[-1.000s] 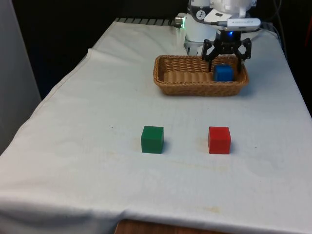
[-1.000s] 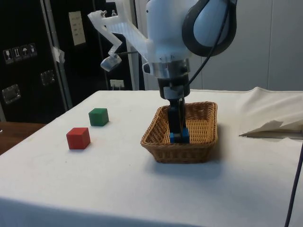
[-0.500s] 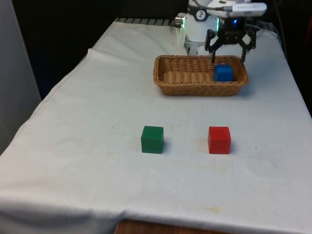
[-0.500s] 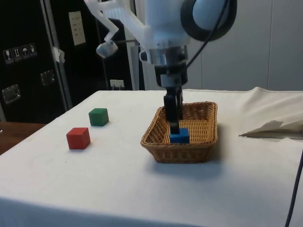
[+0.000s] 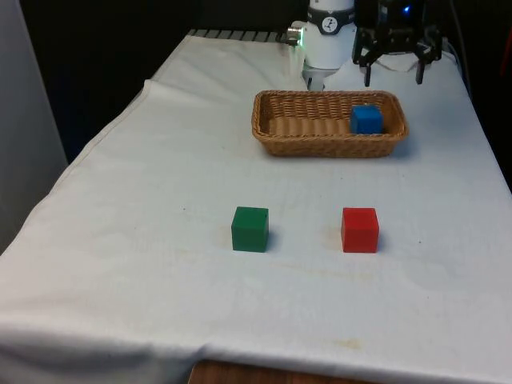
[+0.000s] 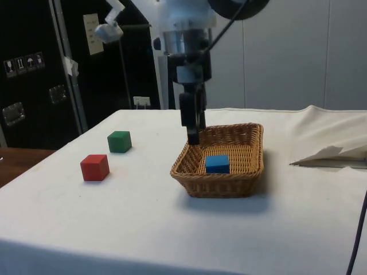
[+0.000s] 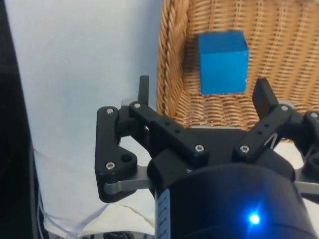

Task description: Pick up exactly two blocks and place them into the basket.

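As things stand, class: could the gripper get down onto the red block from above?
Probably yes: the red block sits alone on the cloth, apart from the green block, and the gripper hangs open.

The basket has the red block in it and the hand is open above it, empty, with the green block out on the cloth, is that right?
Not quite. The block in the basket is the blue block, as the front view shows; the red block sits on the cloth beside the green block. The rest holds: the hand is open, empty, above the basket.
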Robot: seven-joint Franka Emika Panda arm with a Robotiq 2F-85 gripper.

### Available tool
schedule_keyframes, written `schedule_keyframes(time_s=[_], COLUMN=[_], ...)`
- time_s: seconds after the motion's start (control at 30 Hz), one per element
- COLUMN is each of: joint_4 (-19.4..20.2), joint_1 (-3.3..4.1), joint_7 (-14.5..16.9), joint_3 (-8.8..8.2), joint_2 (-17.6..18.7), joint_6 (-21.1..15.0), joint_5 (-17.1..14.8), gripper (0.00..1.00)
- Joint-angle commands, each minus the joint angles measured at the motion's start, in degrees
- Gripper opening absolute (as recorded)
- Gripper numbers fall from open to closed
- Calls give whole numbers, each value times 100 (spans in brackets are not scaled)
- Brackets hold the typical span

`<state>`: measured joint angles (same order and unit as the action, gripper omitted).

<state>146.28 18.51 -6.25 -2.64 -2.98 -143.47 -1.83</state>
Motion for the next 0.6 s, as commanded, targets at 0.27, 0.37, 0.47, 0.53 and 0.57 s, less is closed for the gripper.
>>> schedule_keyframes(time_s=[0.27, 0.37, 0.47, 0.53, 0.57], joint_4=[-665, -796, -1077, -1215, -1129], joint_1=[17, 23, 17, 11, 11], joint_7=[-97, -109, -115, -97, -74], joint_3=[86, 97, 126, 120, 126], joint_2=[338, 441, 665, 773, 716], joint_6=[321, 338, 367, 384, 309], joint_5=[6, 17, 17, 11, -6], gripper=[100, 100, 100, 100, 100])
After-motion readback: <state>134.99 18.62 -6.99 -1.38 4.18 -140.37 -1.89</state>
